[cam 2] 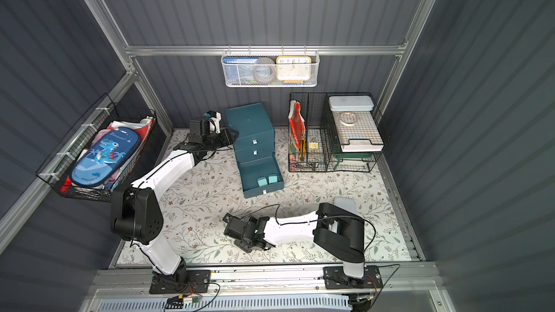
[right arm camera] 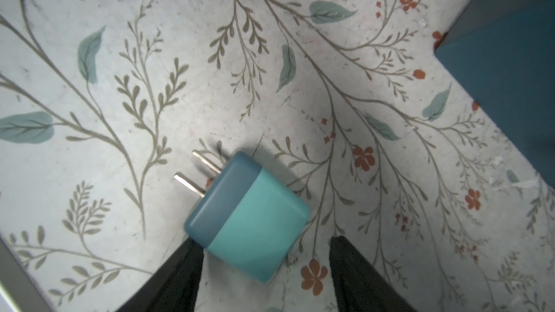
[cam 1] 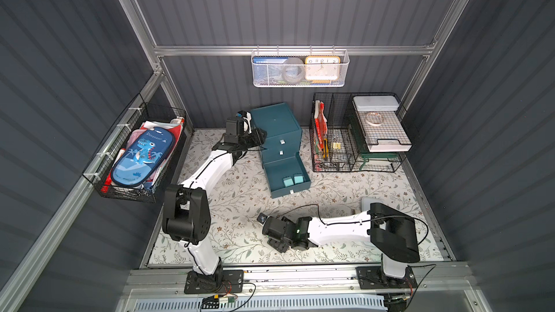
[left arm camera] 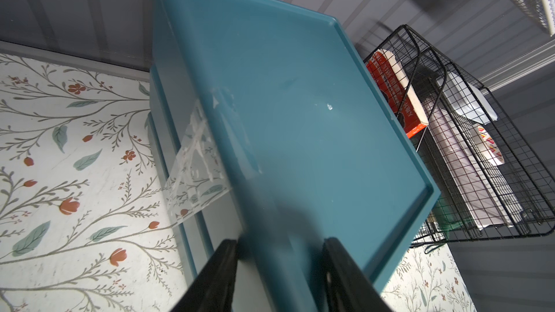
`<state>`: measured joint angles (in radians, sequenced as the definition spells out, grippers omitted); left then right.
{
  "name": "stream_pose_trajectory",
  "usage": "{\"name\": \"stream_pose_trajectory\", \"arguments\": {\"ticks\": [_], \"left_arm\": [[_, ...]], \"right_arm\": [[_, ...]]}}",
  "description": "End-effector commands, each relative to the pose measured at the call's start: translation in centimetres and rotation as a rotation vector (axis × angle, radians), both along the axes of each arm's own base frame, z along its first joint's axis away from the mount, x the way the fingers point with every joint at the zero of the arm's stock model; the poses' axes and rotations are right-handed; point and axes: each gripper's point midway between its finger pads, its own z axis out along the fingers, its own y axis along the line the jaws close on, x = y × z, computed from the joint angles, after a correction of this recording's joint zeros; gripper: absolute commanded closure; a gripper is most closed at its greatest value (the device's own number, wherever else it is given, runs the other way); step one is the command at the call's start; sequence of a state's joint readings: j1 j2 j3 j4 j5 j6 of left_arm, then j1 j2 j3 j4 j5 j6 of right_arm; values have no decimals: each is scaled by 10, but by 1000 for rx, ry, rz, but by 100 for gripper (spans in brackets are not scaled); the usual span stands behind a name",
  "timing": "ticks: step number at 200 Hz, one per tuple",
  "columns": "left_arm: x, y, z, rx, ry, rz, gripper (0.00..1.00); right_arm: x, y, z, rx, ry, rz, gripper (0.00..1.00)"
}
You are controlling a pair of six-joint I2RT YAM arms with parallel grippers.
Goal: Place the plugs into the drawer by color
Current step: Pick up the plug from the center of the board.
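A turquoise plug (right arm camera: 249, 217) is laid on its side on the floral counter (right arm camera: 135, 55), just ahead of the right tool (right arm camera: 266, 243). Its long axis is run from the body out through the two flat metal prongs (right arm camera: 189, 186), which are pointed away from the tool and skewed to one side of its reach. A darker blue-grey band is carried at the prong end. The right tool's fingers are spread wide: one finger (right arm camera: 186, 265) is met by a rear corner of the plug and the other is clear of it, so nothing is pinched.

In both top views only a small bluish patch is seen at that tool's tip. Prongs and band cannot be made out there.

The drawer cabinet (cam 1: 274, 124) as a whole is given only by the top views. Its upper two drawers are shut and the bottom drawer (cam 1: 277, 169) stands open toward the arms. Two pale turquoise plugs (cam 1: 288, 181) are set side by side near that drawer's front wall. The loose plug is well apart from that drawer, nearer the counter's front.

The left tool (left arm camera: 280, 241) is shown by its wrist view closed on the cabinet's upper edge — teal plastic fills the gap from finger to finger. A strip of clear tape (left arm camera: 195, 160) and the black wire organiser (left arm camera: 480, 145) holding a red packet (left arm camera: 396, 94) are seen there too.
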<state>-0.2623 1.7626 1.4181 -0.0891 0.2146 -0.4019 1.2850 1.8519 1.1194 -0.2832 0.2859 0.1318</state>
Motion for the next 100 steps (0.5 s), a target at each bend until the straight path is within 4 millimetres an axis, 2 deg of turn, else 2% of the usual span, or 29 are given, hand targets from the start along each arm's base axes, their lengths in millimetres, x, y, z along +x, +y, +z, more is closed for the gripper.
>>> {"name": "stream_pose_trajectory", "arguments": {"ticks": [1,52,85,100], "left_arm": [[-40,-12,-72,83,239,-76,50],[-41,-12,-71,83,238,-76,50],[-41,-11,-70,84,235,-75,50],[-41,-11,-69,84,234,-75,50]], "right_arm": [[13,3,0,-18,-22,-1,28],[32,15,-2,4,10,-4,28],[49,13,-5,-3,15,-47,30],[50,13,-3,7,42,-65,31]]}}
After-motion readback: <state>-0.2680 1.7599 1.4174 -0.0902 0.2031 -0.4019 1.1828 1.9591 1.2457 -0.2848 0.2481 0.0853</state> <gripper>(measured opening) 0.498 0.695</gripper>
